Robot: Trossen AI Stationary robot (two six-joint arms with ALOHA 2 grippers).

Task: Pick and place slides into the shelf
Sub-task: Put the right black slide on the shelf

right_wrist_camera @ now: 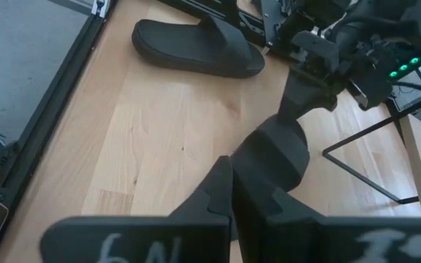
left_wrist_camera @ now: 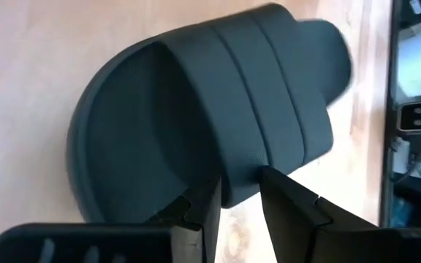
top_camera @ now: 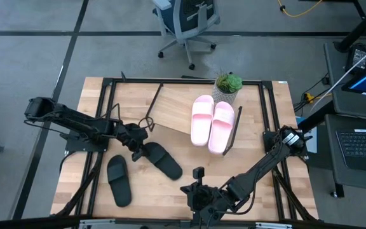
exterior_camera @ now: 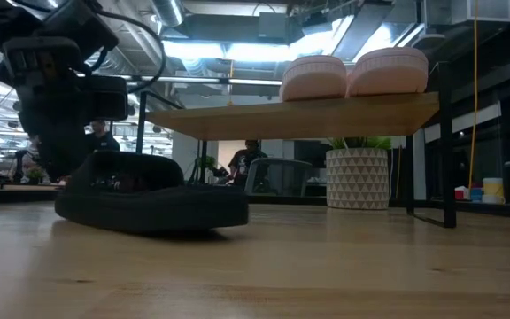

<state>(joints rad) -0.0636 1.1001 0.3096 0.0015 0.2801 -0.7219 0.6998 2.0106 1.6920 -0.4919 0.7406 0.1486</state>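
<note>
Two pale pink slides [top_camera: 211,122] lie side by side on the shelf's wooden board [top_camera: 170,111], soles down. Two black slides are on the tabletop. One [top_camera: 118,180] lies free near the front left. The other [top_camera: 162,159] lies at the middle, with my left gripper [top_camera: 136,143] shut on it at its left end. My right gripper [top_camera: 196,192] hangs shut near the table's front edge, touching nothing. Its fingers [right_wrist_camera: 229,175] point toward the held slide. My left gripper pinches the black slide between its two fingers at the side edge of the wide strap [left_wrist_camera: 243,172], where the strap meets the sole. The fingers slant down from the table's left. In the low view the slide's sole [exterior_camera: 153,217] is tilted, partly raised off the tabletop.
A white patterned pot with a green plant [top_camera: 227,86] stands at the far edge, behind the shelf. The shelf's thin black legs [exterior_camera: 450,177] stand on either side of the table's middle. Bare wood lies between the two black slides and the front edge.
</note>
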